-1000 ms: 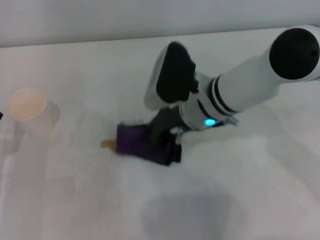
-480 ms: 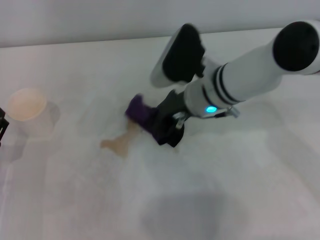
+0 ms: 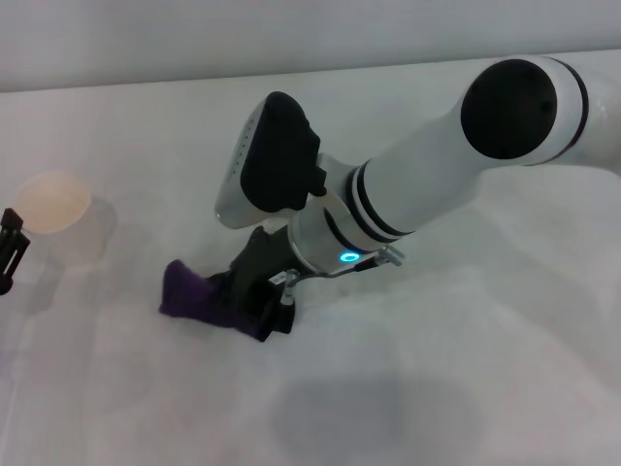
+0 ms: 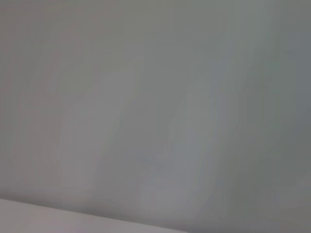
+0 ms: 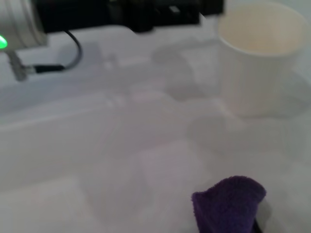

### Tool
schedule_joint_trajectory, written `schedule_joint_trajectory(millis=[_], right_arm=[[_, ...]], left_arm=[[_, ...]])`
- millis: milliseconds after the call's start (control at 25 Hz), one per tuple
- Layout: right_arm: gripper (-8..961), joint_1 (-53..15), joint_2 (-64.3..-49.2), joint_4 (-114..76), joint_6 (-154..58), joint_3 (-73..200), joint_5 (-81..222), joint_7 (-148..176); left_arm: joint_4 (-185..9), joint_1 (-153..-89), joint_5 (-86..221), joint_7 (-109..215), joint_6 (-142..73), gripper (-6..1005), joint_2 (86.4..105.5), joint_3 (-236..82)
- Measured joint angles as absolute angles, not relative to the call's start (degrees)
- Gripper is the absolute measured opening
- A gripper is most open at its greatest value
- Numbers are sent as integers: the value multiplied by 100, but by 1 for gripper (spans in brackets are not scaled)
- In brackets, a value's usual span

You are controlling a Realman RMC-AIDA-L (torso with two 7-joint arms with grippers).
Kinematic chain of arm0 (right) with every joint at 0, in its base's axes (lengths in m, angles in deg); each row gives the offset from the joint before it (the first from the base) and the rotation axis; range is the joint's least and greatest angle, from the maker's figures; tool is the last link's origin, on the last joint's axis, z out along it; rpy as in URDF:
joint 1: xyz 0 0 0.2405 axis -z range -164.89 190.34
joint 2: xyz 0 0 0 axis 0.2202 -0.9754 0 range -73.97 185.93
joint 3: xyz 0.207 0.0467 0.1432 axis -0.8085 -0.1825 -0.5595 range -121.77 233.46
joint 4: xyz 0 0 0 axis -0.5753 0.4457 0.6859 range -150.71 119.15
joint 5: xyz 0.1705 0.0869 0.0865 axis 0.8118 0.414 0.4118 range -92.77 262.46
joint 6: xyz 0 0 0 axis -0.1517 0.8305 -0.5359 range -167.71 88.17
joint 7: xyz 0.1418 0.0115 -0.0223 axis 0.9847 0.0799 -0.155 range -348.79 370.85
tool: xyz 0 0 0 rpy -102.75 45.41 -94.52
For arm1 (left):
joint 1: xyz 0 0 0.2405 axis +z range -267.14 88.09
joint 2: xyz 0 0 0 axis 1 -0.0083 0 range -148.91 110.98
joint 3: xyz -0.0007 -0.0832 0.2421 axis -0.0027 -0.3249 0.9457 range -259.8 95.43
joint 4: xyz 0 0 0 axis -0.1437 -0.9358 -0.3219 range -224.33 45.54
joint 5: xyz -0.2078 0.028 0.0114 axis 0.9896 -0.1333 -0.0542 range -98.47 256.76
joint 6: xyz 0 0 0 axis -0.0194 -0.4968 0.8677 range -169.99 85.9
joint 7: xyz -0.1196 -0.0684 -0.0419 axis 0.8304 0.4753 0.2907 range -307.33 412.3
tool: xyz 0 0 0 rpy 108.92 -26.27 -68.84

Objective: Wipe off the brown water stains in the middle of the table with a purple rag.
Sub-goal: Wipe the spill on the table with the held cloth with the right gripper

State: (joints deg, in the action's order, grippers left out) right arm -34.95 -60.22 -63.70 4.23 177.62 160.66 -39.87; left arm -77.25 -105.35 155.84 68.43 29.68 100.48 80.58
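Note:
My right gripper (image 3: 250, 307) is shut on the purple rag (image 3: 194, 295) and presses it onto the off-white table (image 3: 505, 330), left of the middle in the head view. The rag's free end trails to the left of the dark fingers. The rag also shows in the right wrist view (image 5: 228, 203), bunched on the tabletop. No brown water stain shows in any view; the rag and gripper cover the spot where it lay. My left gripper (image 3: 8, 249) is parked at the far left edge, beside the cup.
A cream paper cup (image 3: 53, 206) stands upright at the left, a short way from the rag; it also shows in the right wrist view (image 5: 260, 53). A grey shadow patch (image 3: 374, 413) lies near the front. The left wrist view shows only a grey wall.
The right gripper swung the rag back and away from the stain, then swept it forward and left over it. The tan blotch seen half a second ago no longer shows.

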Motion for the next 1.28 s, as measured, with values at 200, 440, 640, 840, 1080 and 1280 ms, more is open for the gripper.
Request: schedule_joint_trajectory(millis=[200, 440, 640, 840, 1080, 1280], right_arm=[[103, -3769, -6021, -6198, 119, 18122, 16430, -4256], [109, -3904, -6022, -5903, -684, 18245, 16400, -4204], [114, -4202, -6022, -5346, -1177, 18228, 16394, -4196], [120, -4331, -6017, -4870, -1380, 17883, 16377, -4194], [126, -4340, -5971, -4408, -1328, 17211, 16174, -4213], [131, -4199, -5955, -4371, -884, 16696, 15782, -4237]], left_arm=[[-7738, -10535, 15543, 6836, 2973, 891, 10048, 8059], [-7748, -10535, 15542, 6854, 2978, 890, 10046, 8059], [-7767, -10556, 15543, 6850, 2980, 890, 10032, 8059], [-7771, -10580, 15543, 6838, 2980, 891, 10026, 8047], [-7816, -10579, 15551, 6837, 2981, 890, 10022, 8026], [-7865, -10578, 15561, 6860, 2981, 890, 10026, 8023]])
